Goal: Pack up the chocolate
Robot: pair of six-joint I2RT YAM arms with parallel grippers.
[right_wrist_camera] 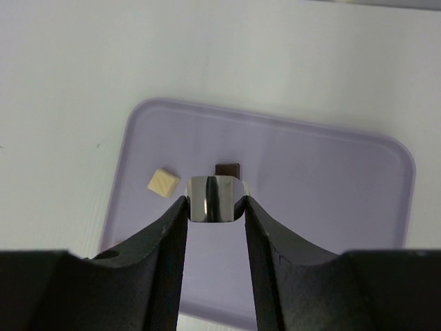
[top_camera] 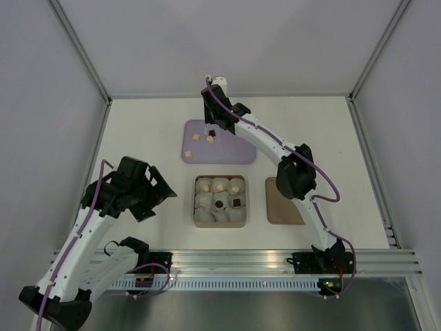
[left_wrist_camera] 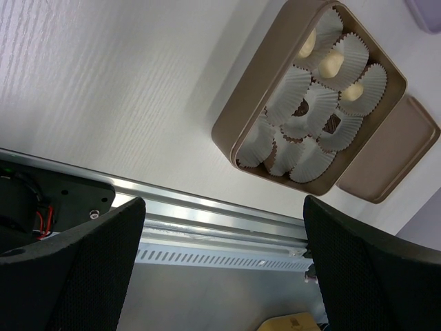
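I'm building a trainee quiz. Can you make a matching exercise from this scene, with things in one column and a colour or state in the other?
Things:
1 tray
2 lid
3 cups
4 left end effector

Colour or state:
a white
b open
c purple
d brown

Pairs: 1-c, 2-d, 3-a, 4-b

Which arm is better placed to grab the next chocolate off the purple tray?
Right. The right gripper hangs over the purple tray beside a dark chocolate piece and a pale piece; the left gripper sits open near the box.
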